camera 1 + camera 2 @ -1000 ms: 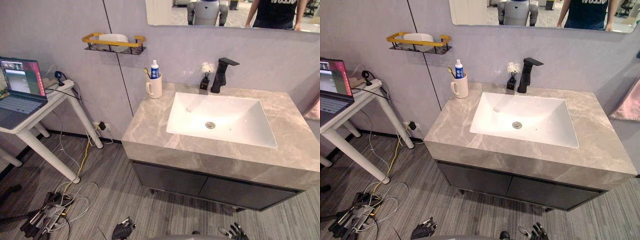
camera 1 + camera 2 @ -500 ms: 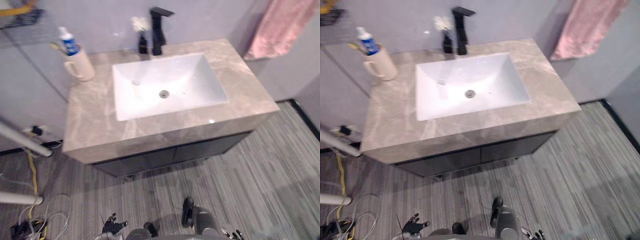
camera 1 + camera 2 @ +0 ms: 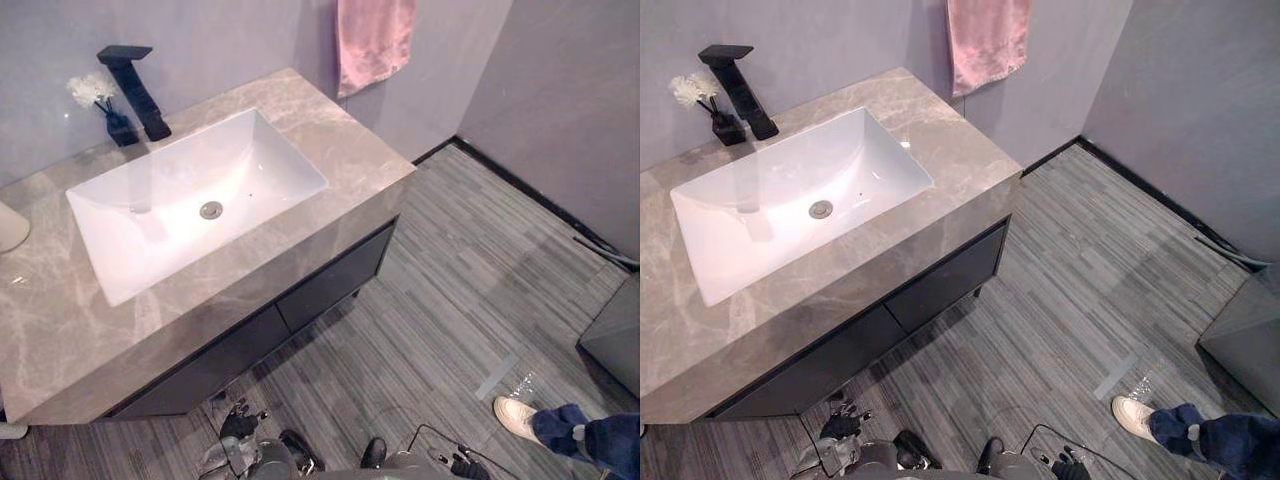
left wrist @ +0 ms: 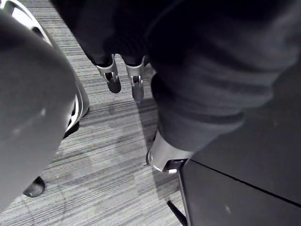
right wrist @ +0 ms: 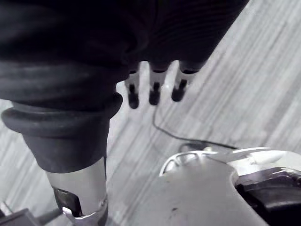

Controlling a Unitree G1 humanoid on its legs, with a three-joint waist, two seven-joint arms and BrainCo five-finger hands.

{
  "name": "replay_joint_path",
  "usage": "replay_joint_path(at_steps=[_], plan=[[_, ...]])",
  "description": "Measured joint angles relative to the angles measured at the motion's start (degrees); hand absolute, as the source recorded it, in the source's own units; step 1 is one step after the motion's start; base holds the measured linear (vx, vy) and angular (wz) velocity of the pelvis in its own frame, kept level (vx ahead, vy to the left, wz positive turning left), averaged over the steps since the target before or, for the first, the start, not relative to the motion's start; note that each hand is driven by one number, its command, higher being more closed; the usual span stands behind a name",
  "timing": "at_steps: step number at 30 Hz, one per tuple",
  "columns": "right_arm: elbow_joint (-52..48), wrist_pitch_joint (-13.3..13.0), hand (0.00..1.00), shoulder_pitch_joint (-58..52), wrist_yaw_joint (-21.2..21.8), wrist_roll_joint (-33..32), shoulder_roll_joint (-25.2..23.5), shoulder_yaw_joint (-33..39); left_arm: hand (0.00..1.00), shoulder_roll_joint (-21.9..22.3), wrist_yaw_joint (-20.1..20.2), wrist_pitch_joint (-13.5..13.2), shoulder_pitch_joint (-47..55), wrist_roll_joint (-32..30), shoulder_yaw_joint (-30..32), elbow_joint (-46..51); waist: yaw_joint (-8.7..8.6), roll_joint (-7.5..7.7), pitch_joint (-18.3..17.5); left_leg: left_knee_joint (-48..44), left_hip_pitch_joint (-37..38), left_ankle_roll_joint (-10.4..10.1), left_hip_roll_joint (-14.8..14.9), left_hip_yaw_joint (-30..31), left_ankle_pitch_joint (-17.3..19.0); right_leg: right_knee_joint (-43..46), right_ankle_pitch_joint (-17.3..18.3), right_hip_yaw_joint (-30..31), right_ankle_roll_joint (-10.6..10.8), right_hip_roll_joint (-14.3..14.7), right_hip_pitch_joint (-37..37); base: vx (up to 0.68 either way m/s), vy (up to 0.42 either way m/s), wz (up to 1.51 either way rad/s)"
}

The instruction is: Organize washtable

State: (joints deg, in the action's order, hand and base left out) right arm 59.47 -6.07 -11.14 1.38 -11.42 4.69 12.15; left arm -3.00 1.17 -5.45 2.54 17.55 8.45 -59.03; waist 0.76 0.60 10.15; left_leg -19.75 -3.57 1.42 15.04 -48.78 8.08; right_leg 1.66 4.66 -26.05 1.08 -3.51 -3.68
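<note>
Left hand (image 4: 136, 81): fingers straight and relaxed, holding nothing, hanging low over the floor (image 3: 450, 280). Right hand (image 5: 154, 89): fingers likewise straight, holding nothing.

The marble worktop (image 3: 330, 150) lies ahead of both hands, well apart from them and nearer the left hand. It carries a white sink (image 3: 250, 160), a black faucet (image 3: 142, 100) and a small flower vase (image 3: 120, 128) just beside the faucet. A pink towel (image 3: 372, 40) hangs on the wall beyond. A person's shoe (image 3: 515, 415) stands near the right hand.

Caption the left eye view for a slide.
White sink in a stone counter, black faucet, pink towel; left hand and right hand hang low.
</note>
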Motion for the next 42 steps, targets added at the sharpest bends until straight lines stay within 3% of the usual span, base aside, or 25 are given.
replay_joint_path(at_steps=[7,9,10,11,12,15,17,18,19,20,21,22,23,24,26,30,32,34,36,40,41,42], plan=[[0.98,0.10,0.00,-1.54,0.05,0.25,-0.87,1.26,0.00,-0.17,0.13,0.31,0.83,0.04,0.08,-0.67,0.05,-0.25,0.16,0.29,3.71,-0.87,-0.05,0.93,-0.48,-4.39,-2.61,3.26,-0.93,1.54,-3.94,-0.07,-0.001,-0.21],[1.00,0.13,0.00,-1.12,0.05,0.26,-0.57,1.03,0.00,-0.33,0.13,0.37,0.84,0.75,0.25,-1.44,0.12,-0.46,0.68,-3.22,3.05,-0.87,0.43,8.93,-0.48,-3.76,-2.70,6.88,-1.13,1.73,-3.89,-0.12,0.042,-0.87],[1.03,0.13,0.00,-0.47,0.05,0.28,-0.10,0.75,0.00,-0.19,0.04,0.21,0.79,1.52,0.42,-1.39,0.24,-0.21,1.22,-6.02,1.18,-1.65,-0.13,18.10,0.63,-2.44,-2.56,10.60,-1.36,1.84,-3.44,-0.07,0.059,-1.62],[1.31,0.27,0.00,0.97,0.05,0.39,0.83,0.18,0.00,-0.11,0.00,0.05,0.99,2.01,0.54,-1.27,0.89,-1.01,1.22,-6.40,0.21,-3.63,-3.46,31.59,2.94,0.01,-2.35,16.26,-1.55,2.20,-1.28,-0.12,0.140,-1.98],[1.46,0.20,0.00,1.76,0.06,0.73,1.24,-0.18,0.00,0.03,-0.01,0.03,1.00,2.09,0.55,-1.31,1.45,-1.47,1.20,-6.38,0.07,-4.50,-5.14,37.54,3.63,1.17,-1.83,19.41,-1.63,2.71,0.06,-0.11,0.144,-2.32],[1.83,-0.04,0.00,4.58,0.06,1.86,2.63,-2.73,0.00,-0.04,-0.01,0.09,1.82,2.47,0.75,-1.58,2.10,-2.28,0.94,-6.73,0.84,-5.26,-9.19,56.50,8.24,5.34,-1.63,34.94,-1.73,7.94,5.29,-0.14,0.169,-2.66],[1.15,0.00,0.00,4.69,0.07,2.30,3.35,-3.19,0.00,0.58,0.09,0.15,2.59,3.16,2.22,-1.70,1.61,-3.37,-0.73,-1.24,4.36,-4.22,-9.35,61.36,14.82,5.99,-1.73,43.61,-1.75,12.43,9.49,-0.09,0.213,-2.86],[0.66,0.07,0.00,4.97,0.21,2.44,3.00,-3.70,0.00,1.03,-0.11,0.18,3.01,3.18,3.91,-2.39,1.55,-2.97,-1.36,0.15,4.79,-2.60,-9.66,59.06,15.77,12.32,-1.01,44.37,-2.64,13.81,12.75,0.03,0.177,-2.17],[0.60,0.13,0.00,4.62,0.28,2.43,3.12,-4.01,0.00,0.88,-0.06,0.09,3.32,3.14,4.75,-2.35,1.48,-2.02,-1.63,0.37,5.57,-2.72,-10.16,57.89,15.65,17.24,-0.98,43.29,-3.14,14.67,14.18,0.16,0.195,-2.33],[0.91,0.30,0.00,3.62,0.13,2.30,2.85,-4.04,0.00,-0.21,-0.03,0.00,4.21,3.31,6.39,-2.15,1.72,-0.43,-2.47,-0.27,7.23,-1.01,-12.63,57.31,13.95,17.24,1.07,45.66,-3.83,14.59,13.04,0.17,0.114,-1.88],[1.39,0.35,0.00,3.46,0.12,1.72,2.77,-3.87,0.00,-0.54,-0.09,0.12,4.31,3.11,6.74,-2.37,1.78,0.46,-2.93,-2.29,6.93,-0.93,-14.12,58.26,13.98,16.00,1.51,48.88,-0.97,14.24,12.71,0.15,0.097,-2.22],[1.39,0.14,0.00,4.07,0.15,0.79,2.51,-3.47,0.00,-1.00,-0.08,0.28,4.34,2.93,7.13,-2.54,1.25,1.85,-3.60,-8.57,4.22,-1.36,-16.39,61.65,14.23,15.26,0.23,53.28,-0.36,13.49,12.77,0.02,0.041,-1.95],[1.64,-0.05,0.00,4.11,0.15,0.22,2.55,-2.06,0.00,-1.03,0.05,0.05,4.24,2.29,7.47,-2.18,1.05,1.15,-3.58,-7.47,2.83,-0.94,-17.35,63.77,14.52,14.30,-0.54,56.97,0.66,13.70,12.73,-0.02,0.033,-1.75],[2.07,-0.05,0.00,4.16,0.15,0.11,2.84,-0.60,0.00,-0.58,0.04,-0.08,4.20,1.97,7.45,-2.14,0.61,0.20,-3.58,-5.51,2.65,-0.28,-16.28,63.53,14.98,13.80,-0.88,58.38,1.20,14.35,12.67,-0.02,0.075,-1.76],[3.51,0.41,0.00,3.70,0.34,0.24,1.70,2.84,0.00,-0.23,0.03,0.28,5.48,1.40,7.55,-2.25,-0.10,-1.36,-4.25,-2.45,4.94,1.71,-16.17,55.95,14.88,12.25,-1.85,65.17,2.64,15.46,12.45,0.02,0.151,-1.68],[6.03,1.84,0.00,0.05,0.16,-0.06,-0.95,12.12,0.00,-0.74,0.12,0.31,5.35,-0.37,8.00,-2.22,-0.75,-0.21,-5.27,1.55,7.52,2.45,-16.69,48.25,14.45,10.91,-3.08,70.33,4.62,15.51,12.88,0.00,0.136,-1.19],[6.07,2.70,0.00,-1.93,0.27,-1.19,-2.32,15.09,0.00,-0.64,0.39,0.29,5.41,-0.98,8.39,-2.22,-2.18,-0.10,-5.46,4.15,9.00,2.77,-17.01,45.06,13.93,9.85,-3.90,72.13,5.27,15.69,12.98,-0.01,0.077,-0.82],[5.67,2.89,0.00,-3.69,1.04,-1.45,-4.01,16.70,0.00,0.06,1.28,0.28,5.26,-2.52,9.87,-2.16,-3.38,-0.58,-5.68,5.18,9.70,2.75,-17.00,41.56,13.91,8.14,-5.22,73.48,5.80,15.92,13.14,0.00,0.083,-0.87],[3.88,3.17,0.00,-5.24,1.60,-1.55,-4.85,16.68,0.00,1.48,1.26,0.25,5.26,-3.70,10.00,-2.02,-3.32,-0.95,-6.01,5.81,10.22,2.67,-16.83,37.79,13.88,7.25,-6.89,74.06,5.84,16.62,13.50,0.02,0.076,-1.05],[-0.76,3.13,0.00,-6.79,2.43,-1.47,-5.33,13.92,0.00,3.87,1.14,0.16,5.10,-7.15,9.99,-1.24,-4.33,-1.92,-6.10,4.25,9.97,1.57,-16.65,29.33,13.29,6.91,-11.00,72.86,5.16,18.35,14.80,0.04,0.080,-1.06],[-0.82,3.17,0.00,-6.61,2.41,-1.45,-4.39,12.13,0.00,4.33,1.14,0.17,5.09,-7.67,10.02,-1.27,-4.25,-2.41,-6.49,2.14,8.70,0.85,-15.78,26.71,13.19,6.88,-13.55,68.93,3.14,19.00,15.95,0.05,0.098,-0.99],[-0.93,3.20,0.00,-5.73,2.36,-1.35,-4.00,10.90,0.00,4.14,1.20,0.13,4.73,-8.60,10.18,-1.18,-4.24,-2.16,-6.37,-3.76,5.46,-3.32,-14.71,24.65,12.69,5.72,-16.67,62.26,-0.59,18.11,17.26,0.00,0.032,-1.05]])
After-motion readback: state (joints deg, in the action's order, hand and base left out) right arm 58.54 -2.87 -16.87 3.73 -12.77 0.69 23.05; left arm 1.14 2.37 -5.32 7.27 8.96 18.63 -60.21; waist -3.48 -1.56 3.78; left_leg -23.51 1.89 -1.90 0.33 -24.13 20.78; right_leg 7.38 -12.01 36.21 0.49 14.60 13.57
